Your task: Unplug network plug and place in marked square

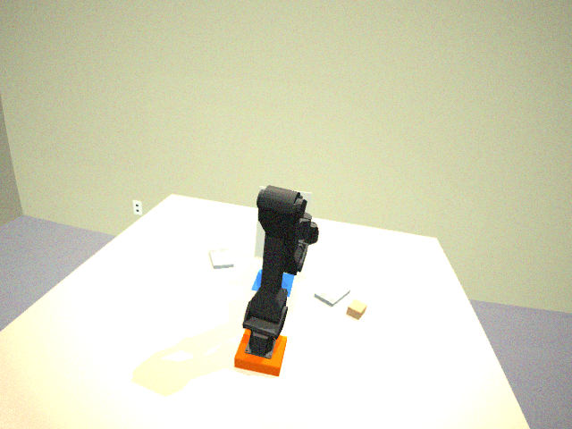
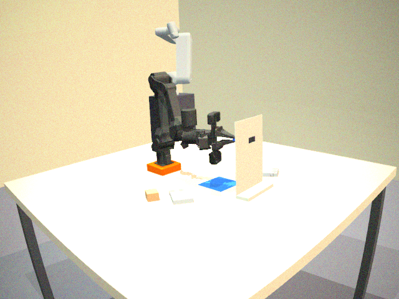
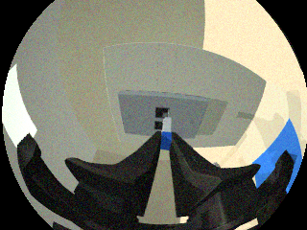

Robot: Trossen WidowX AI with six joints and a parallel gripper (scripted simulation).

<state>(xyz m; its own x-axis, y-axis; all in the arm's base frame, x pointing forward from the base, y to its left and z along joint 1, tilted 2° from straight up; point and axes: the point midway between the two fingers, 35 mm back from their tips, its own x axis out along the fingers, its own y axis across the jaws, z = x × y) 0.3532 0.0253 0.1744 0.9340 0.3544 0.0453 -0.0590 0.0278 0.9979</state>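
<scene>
The plug (image 2: pixel 234 140) (image 3: pixel 166 138) is grasped by the fingers (image 2: pixel 225 132) just before the upright panel (image 1: pixel 259 239) (image 2: pixel 248 164) (image 3: pixel 139 64), apparently unlocked and drawn out of the socket (image 3: pixel 160 111), while lowering into the blue square (image 1: pixel 287 282) (image 2: pixel 219 184) (image 3: pixel 280 155) below the fingers, release and clearing away are left to be done.

Orange block (image 1: pixel 256 363) (image 2: pixel 163 168) matt, smooth; perhaps plastic.
</scene>
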